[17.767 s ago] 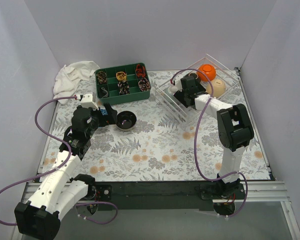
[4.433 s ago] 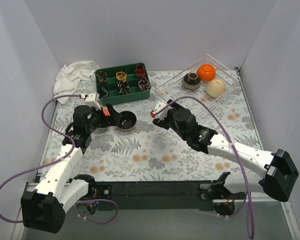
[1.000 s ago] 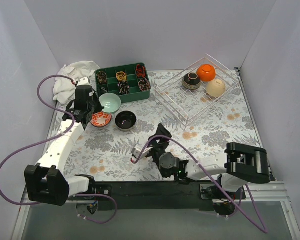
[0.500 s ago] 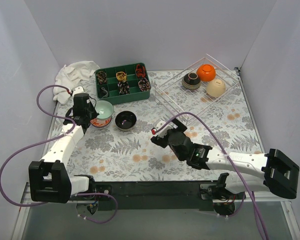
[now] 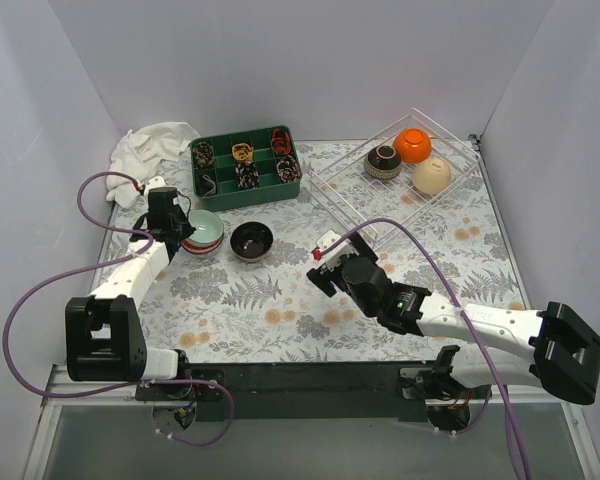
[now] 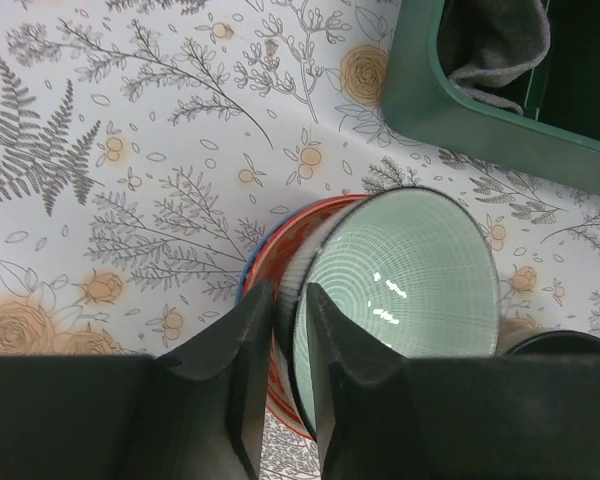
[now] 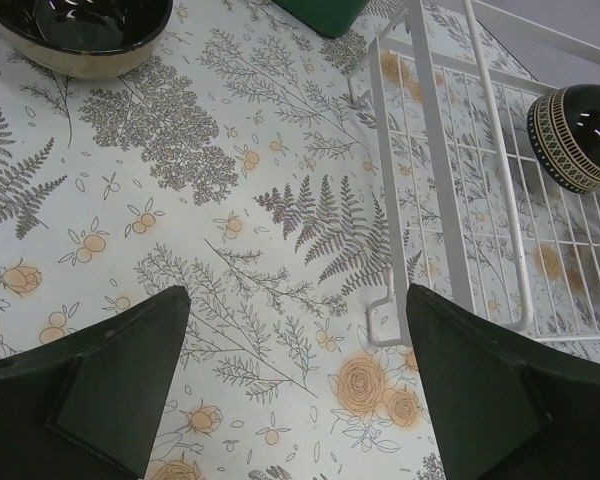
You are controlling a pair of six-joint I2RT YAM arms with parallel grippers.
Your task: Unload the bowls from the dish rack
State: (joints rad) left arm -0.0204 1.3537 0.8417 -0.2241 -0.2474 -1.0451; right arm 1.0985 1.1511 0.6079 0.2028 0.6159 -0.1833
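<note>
The dish rack [image 5: 352, 198] of clear wire stands at the back right and holds a dark patterned bowl [image 5: 383, 160], an orange bowl [image 5: 413, 145] and a cream bowl [image 5: 431, 176]. On the table at the left, a mint green bowl [image 6: 400, 280] rests tilted inside a red bowl [image 6: 280, 262], beside a black bowl [image 5: 251, 240]. My left gripper [image 6: 288, 295] straddles the mint bowl's rim, jaws slightly apart, one finger inside and one outside. My right gripper [image 7: 295, 330] hangs wide open and empty over the table, just off the rack's near corner [image 7: 450, 200].
A green divided tray [image 5: 245, 165] with small items sits at the back, close behind the stacked bowls. A white cloth [image 5: 150, 150] lies in the back left corner. Grey walls close in three sides.
My left arm lowered the mint bowl into the red bowl and its jaws eased apart. My right arm swung from the front of the table toward the rack.
</note>
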